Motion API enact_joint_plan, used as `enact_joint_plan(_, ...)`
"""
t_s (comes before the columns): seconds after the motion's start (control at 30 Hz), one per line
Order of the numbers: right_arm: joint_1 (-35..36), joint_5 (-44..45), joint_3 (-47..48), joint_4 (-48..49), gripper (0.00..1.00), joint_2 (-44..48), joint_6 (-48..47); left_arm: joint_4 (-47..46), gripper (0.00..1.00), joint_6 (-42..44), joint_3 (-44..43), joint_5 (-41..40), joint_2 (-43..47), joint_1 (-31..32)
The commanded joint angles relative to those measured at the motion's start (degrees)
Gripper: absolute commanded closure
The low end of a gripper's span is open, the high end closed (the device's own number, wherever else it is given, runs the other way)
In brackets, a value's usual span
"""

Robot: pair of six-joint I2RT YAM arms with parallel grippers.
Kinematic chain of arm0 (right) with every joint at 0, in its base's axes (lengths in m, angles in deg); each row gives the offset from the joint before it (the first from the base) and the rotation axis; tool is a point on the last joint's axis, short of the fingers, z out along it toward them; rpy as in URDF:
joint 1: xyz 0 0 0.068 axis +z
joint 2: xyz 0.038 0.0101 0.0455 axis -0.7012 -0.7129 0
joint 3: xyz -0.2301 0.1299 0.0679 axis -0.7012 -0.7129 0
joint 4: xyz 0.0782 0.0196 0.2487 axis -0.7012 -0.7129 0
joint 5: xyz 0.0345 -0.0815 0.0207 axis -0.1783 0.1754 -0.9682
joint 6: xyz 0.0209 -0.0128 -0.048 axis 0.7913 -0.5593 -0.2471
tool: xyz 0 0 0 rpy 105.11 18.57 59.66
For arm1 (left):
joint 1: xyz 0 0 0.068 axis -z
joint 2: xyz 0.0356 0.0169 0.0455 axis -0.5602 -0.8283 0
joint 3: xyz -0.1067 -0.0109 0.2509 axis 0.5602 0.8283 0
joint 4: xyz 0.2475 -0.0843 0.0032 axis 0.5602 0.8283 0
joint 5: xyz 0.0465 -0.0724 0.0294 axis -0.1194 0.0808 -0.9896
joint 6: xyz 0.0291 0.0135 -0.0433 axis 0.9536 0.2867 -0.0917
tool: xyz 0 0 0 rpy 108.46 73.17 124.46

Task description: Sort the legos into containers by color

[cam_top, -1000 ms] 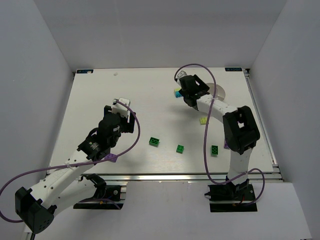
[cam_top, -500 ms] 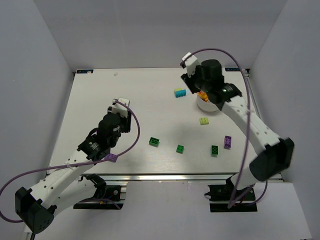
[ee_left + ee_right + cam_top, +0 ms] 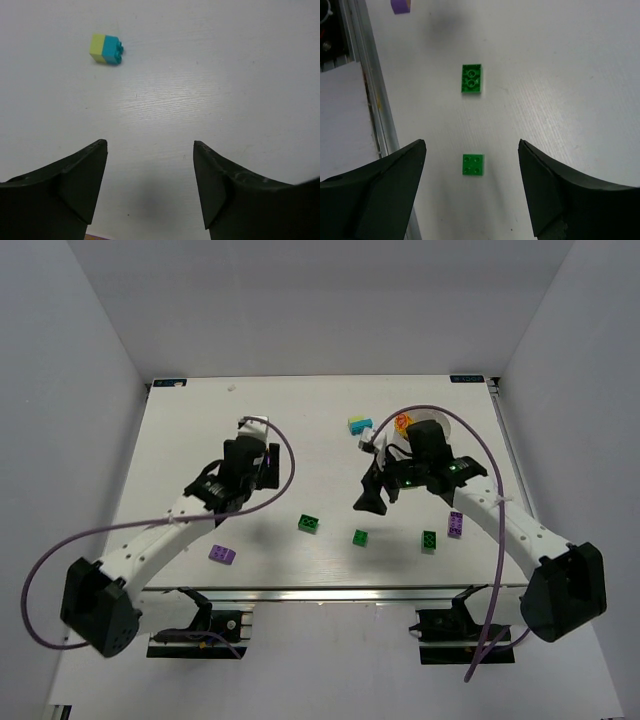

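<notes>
Hovering over the small green brick (image 3: 473,165), the right gripper (image 3: 471,146) has its jaws wide apart, empty. If it comes down off-centre, a finger could send it skidding toward the bigger green brick (image 3: 471,79) ahead. The left gripper (image 3: 150,146), likewise spread and empty, faces the cyan-and-yellow stack (image 3: 106,49).

White arms (image 3: 145,543), black joints (image 3: 95,605), purple cables (image 3: 292,458), dark claws (image 3: 150,144)

White table (image 3: 190,430) w/ pale walls (image 3: 320,300) on 3 sides, alu rail (image 3: 330,592) at near edge, even light.
</notes>
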Motion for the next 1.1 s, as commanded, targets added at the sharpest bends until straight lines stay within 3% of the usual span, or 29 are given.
enact_joint_plan(0.0,-1.3,-1.2,-0.7,7.2,0.21,4.8,5.2,5.9,0.19,-8.2,-4.8,7.7,-6.3,-3.8)
enact_joint_plan(0.1,-2.3,-4.5,-4.9,10.0,0.22,6.9,5.3,7.2,0.11,-13.1,-8.5,14.1,-9.2,-6.7)
enact_joint_plan(0.2,-3.0,-5.7,-8.3,13.6,0.22,8.1,4.7,8.6,0.1,-16.6,-11.7,24.3,-11.0,-8.1)
enact_joint_plan(0.33,-4.6,0.1,-9.6,15.6,0.21,8.8,7.3,9.4,0.07,-22.7,-11.6,38.8,-14.5,-8.1)
enact_joint_plan(0.47,-6.3,6.5,-9.4,16.9,0.24,8.7,10.1,10.1,0.08,-31.1,-8.8,42.6,-15.4,-6.8)
enact_joint_plan(0.57,-6.8,7.6,-9.1,15.9,0.44,7.8,8.9,9.5,0.1,-35.8,-6.9,41.2,-12.5,-6.8)
enact_joint_plan(0.6,-7.0,7.1,-8.8,15.2,0.6,7.5,7.8,9.6,0.1,-35.9,-7.2,40.1,-11.5,-6.8)
enact_joint_plan(0.7,-6.3,5.2,-5.6,7.0,0.64,3.4,2.8,13.0,0.12,-32.2,-9.4,31.6,-8.6,-6.3)
enact_joint_plan(0.77,-5.4,2.0,-1.9,-0.3,0.57,-2.2,-0.1,14.6,0.16,-27.3,-9.9,26.5,-7.6,-6.3)
enact_joint_plan(0.8,-5.1,2.3,1.1,-6.1,0.42,-4.1,-3.0,13.8,0.22,-23.6,-9.5,25.9,-5.9,-6.3)
enact_joint_plan(0.83,-4.7,3.4,2.1,-7.5,0.36,-5.4,-3.4,12.1,0.37,-16.0,-7.9,25.8,-4.7,-6.3)
enact_joint_plan(0.87,-3.0,4.4,2.4,-8.5,0.29,-7.1,-4.2,11.1,0.47,-12.7,-6.7,25.9,-3.6,-7.1)
enact_joint_plan(0.9,-2.5,5.1,2.4,-9.7,0.16,-7.3,-8.9,9.8,0.57,-9.7,-5.2,26.9,-2.3,-7.6)
enact_joint_plan(0.93,-1.2,5.3,1.2,-11.0,0.12,-7.0,-12.1,7.1,0.62,-5.0,-3.6,26.8,0.8,-7.6)
enact_joint_plan(0.97,-0.7,5.2,0.2,-11.6,0.11,-5.5,-16.4,5.8,0.63,-3.1,-0.1,26.6,2.5,-7.6)
enact_joint_plan(1.0,0.0,4.3,-1.1,-11.8,0.11,-4.3,-26.5,4.6,0.58,-0.5,1.7,25.6,4.0,-7.6)
enact_joint_plan(1.03,0.1,4.0,-3.5,-12.5,0.11,-2.8,-31.8,2.6,0.49,0.3,3.2,25.4,6.8,-7.6)
enact_joint_plan(1.07,0.0,1.7,-4.3,-13.9,0.11,-2.0,-38.5,1.7,0.3,1.1,5.7,25.4,8.0,-7.6)
